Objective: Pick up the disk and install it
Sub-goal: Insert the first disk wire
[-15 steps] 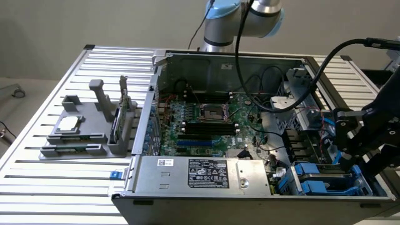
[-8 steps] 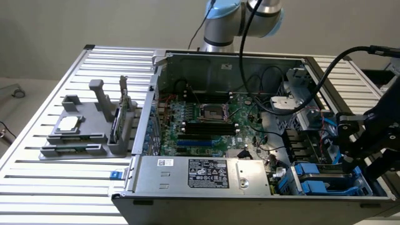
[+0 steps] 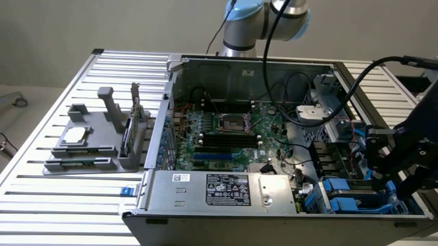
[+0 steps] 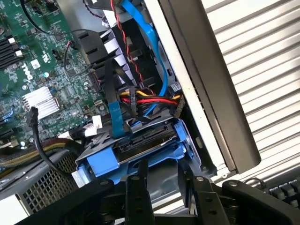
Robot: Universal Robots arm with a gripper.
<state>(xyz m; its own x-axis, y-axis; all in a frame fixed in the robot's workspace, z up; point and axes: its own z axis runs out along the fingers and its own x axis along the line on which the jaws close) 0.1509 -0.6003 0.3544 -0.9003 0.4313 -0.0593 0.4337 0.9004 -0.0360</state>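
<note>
1. Claw: fingers parted about halfway, with the disk's frame clamped between them. The tips stand at the near blue edge of the disk's frame. On the exterior view's dial, centred on the circuit board, the claw hangs at 4 o'clock.
2. Disk: grey drive in a blue frame, lying in the corner bay of the computer case, gripped at its near edge by the fingertips. Whether it is fully seated cannot be told.
3. Cables: a blue ribbon drops to the disk's plug edge. A red, yellow and black bundle crosses just above it.
4. Case wall: runs close beside the bay.
5. Outlying: a grey tray at 9 o'clock on the table, carrying a small square chip.
6. Hazards, as judged: the fingers could snag the ribbon or bundle, because both hang over the disk. A tilted frame could jam in the bay. The claw could strike the wall, which leaves little room.
7. Views: the wrist view gives the plug edge and cable run close up. The exterior view gives the tray, the chip and the blue frames in the bay, though which one holds the disk cannot be told there.
</note>
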